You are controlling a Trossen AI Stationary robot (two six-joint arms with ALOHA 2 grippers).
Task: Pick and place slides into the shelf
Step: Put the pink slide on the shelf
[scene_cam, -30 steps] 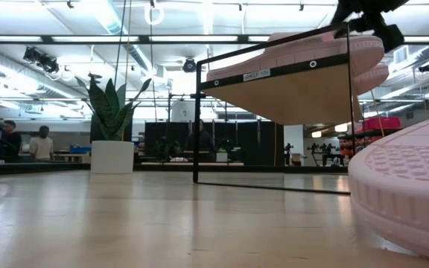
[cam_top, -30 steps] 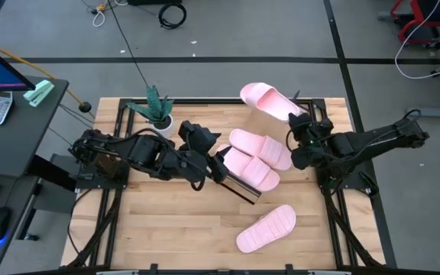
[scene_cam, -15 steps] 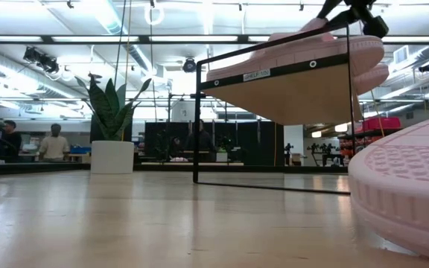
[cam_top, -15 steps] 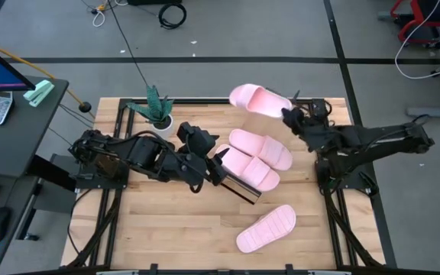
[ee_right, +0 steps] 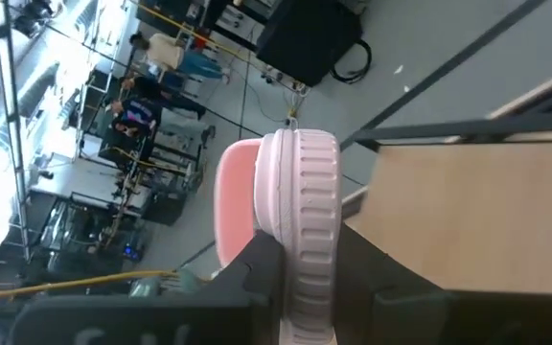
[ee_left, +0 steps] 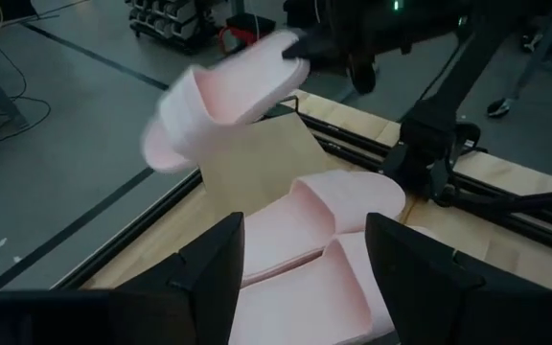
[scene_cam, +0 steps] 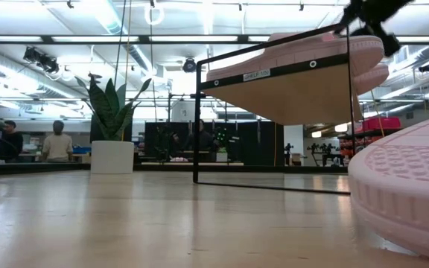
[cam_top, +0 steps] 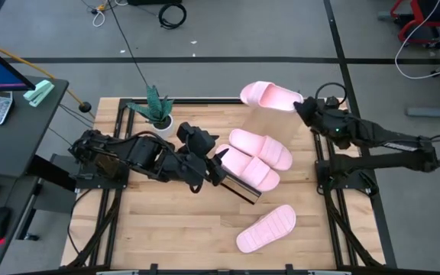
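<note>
Our right gripper is clamped on a slide near the table's far edge; light squishy foam, so we'd grip the sole rim.

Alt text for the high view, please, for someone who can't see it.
From above, the right gripper holds one pink slide over the far end of the slanted shelf, where two slides already lie. The left gripper rests beside them, and a fourth slide lies on the table.
</note>
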